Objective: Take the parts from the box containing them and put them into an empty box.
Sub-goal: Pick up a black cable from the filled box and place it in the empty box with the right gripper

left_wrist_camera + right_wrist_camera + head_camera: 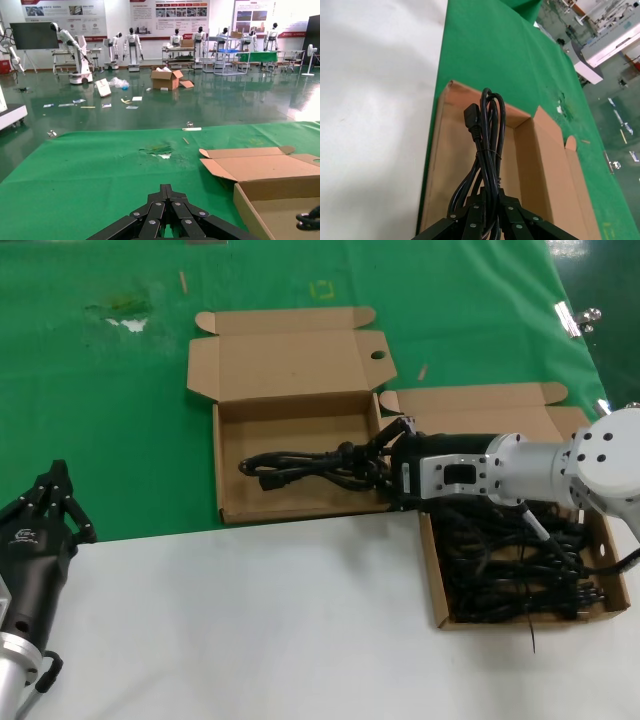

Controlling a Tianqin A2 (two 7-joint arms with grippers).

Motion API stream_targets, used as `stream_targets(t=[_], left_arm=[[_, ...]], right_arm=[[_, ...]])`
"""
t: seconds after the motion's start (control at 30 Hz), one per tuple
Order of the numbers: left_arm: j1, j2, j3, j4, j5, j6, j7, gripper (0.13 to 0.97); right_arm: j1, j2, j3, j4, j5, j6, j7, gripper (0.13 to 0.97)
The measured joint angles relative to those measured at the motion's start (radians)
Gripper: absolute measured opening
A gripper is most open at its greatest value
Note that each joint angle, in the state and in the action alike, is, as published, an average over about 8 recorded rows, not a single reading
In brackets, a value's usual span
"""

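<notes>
My right gripper is shut on a coiled black power cord and holds it over the left cardboard box, which has nothing else in it. In the right wrist view the cord runs out from between my fingers above that box's floor. The right cardboard box holds several more black cords, partly hidden by my right arm. My left gripper is shut and empty, parked at the near left; it also shows in the left wrist view.
Both boxes lie with lids open, the left one on a green cloth, the right one mostly off it. White tabletop spreads in front of them. A thin black wire sticks out over the right box's front edge. Small scraps lie at the far left.
</notes>
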Motion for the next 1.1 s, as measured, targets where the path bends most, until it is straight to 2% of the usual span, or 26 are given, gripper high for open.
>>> stream_targets(t=[0.63, 0.93, 1.1], left_arm=[[0.000, 0.000, 0.000, 0.000, 0.000, 0.000, 0.000, 0.140], [0.000, 0.000, 0.000, 0.000, 0.000, 0.000, 0.000, 0.140], [0.000, 0.000, 0.000, 0.000, 0.000, 0.000, 0.000, 0.140]], right_arm=[[0.024, -0.040, 0.022, -0.132, 0.032, 0.035, -0.104, 0.171], [0.022, -0.053, 0.025, -0.157, 0.042, 0.036, -0.134, 0.206], [0.017, -0.053, 0.026, -0.155, 0.045, 0.034, -0.138, 0.269]])
